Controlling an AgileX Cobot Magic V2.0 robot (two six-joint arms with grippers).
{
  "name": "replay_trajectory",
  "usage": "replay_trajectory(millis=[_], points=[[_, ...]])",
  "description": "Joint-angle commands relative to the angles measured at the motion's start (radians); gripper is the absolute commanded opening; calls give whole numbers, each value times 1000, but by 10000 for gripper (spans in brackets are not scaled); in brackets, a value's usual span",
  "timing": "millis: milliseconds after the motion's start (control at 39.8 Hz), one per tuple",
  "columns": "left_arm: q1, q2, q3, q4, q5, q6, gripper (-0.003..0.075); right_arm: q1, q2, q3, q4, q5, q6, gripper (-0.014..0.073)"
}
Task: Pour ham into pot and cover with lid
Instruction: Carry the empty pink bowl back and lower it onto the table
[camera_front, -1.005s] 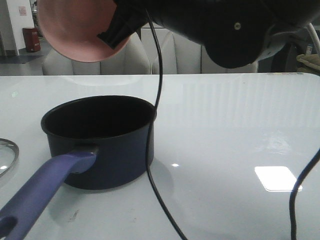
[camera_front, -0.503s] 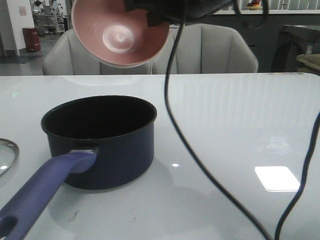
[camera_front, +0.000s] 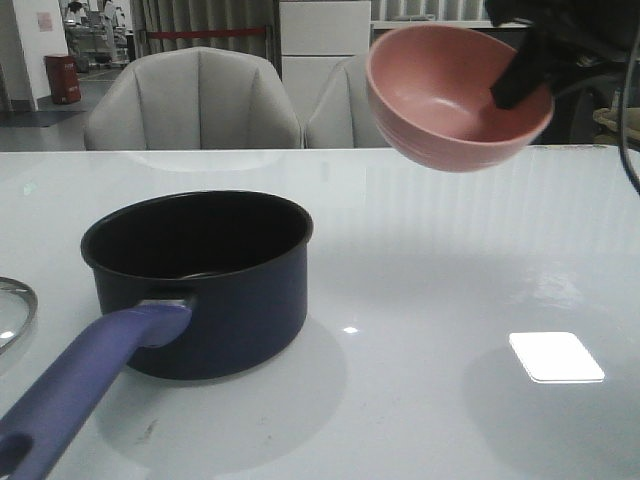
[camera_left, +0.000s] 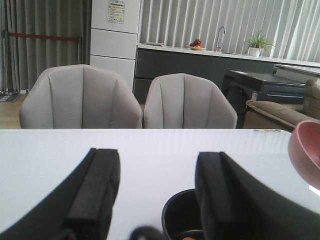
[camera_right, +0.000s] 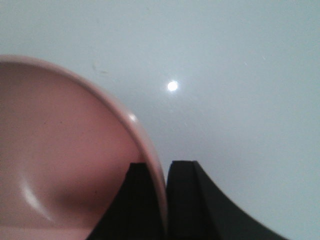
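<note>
Landmark: the pot (camera_front: 197, 280), dark navy, upright on the white table (camera_front: 450, 300), its long purple-blue handle (camera_front: 85, 385) running toward the camera. Far to the left of the pot, at the table's edge in the front view, a curved steel rim with glass inside it: the lid (camera_front: 14, 310), lying flat and mostly cut off by the frame, well apart from the pot; the pot mouth is uncovered, so the covering step is not yet done. Left gripper (camera_left: 157, 192) faces nearly level across the table, with the pot at the bottom edge of its view; its two black fingers (camera_left: 95, 190) stand wide apart with nothing between them, presumably idle until the lid is wanted. Between those fingers the pot's black inside shows, and at its floor a small orange speck, probably the ham (camera_left: 188, 238), though too little of it is visible to count slices; from the front view the pot's inside is dark and the ham cannot be made out. To the right of the pot and well above the table hangs the pink bowl (camera_front: 455, 95), tilted with its mouth toward the camera, inside bare; likely held clear of the pot because its contents are out. Right gripper (camera_right: 166, 200) pinches the bowl's rim, one finger inside the wall, one outside, jaws nearly together with only the rim's thickness between them.
</note>
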Motion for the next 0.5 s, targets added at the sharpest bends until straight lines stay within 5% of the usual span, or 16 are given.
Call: replay_trajectory(millis=[0,201,477], points=[[-8,7,-28,-1,-80,-2,394,-32,-19,-32,-152,32,136,139],[-8,7,-28,-1,-80,-2,394,-33,77,-40,-411,114,391,139],[-8,7,-28,-1,-80,-2,393,-35,199,-41,-424,142,431,160]])
